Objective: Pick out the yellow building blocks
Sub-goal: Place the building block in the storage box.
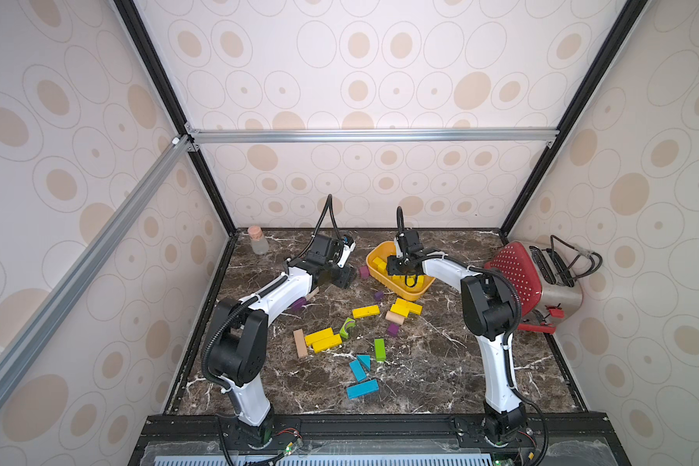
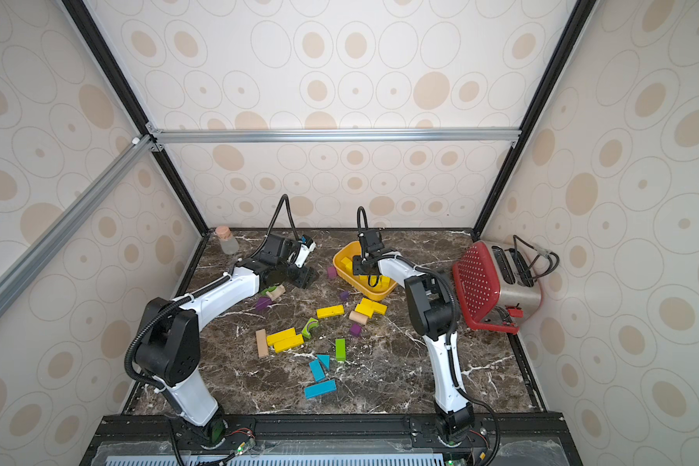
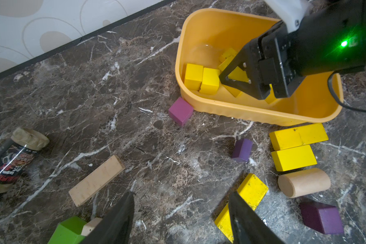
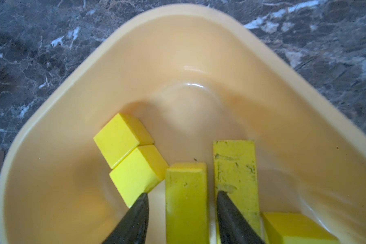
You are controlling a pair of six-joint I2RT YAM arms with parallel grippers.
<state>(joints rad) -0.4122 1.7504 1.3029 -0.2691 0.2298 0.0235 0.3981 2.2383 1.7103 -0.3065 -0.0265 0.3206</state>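
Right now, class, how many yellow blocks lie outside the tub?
5: a pair beside the tub, one bar mid-table, another pair by the plain wooden plank. Others may be hidden.

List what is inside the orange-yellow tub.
Yellow building blocks only: two cubes touching side by side, two bars, one more block partly out of frame. The right gripper, jaws apart, hangs in the tub and covers the floor beneath it; more could lie there.

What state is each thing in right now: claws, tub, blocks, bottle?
Left gripper: open, empty.
Right gripper: open, straddling a yellow bar inside the tub.
Tub: upright, partly filled with yellow blocks.
Five yellow blocks: lying on the table.
Bottle: upright, corked.
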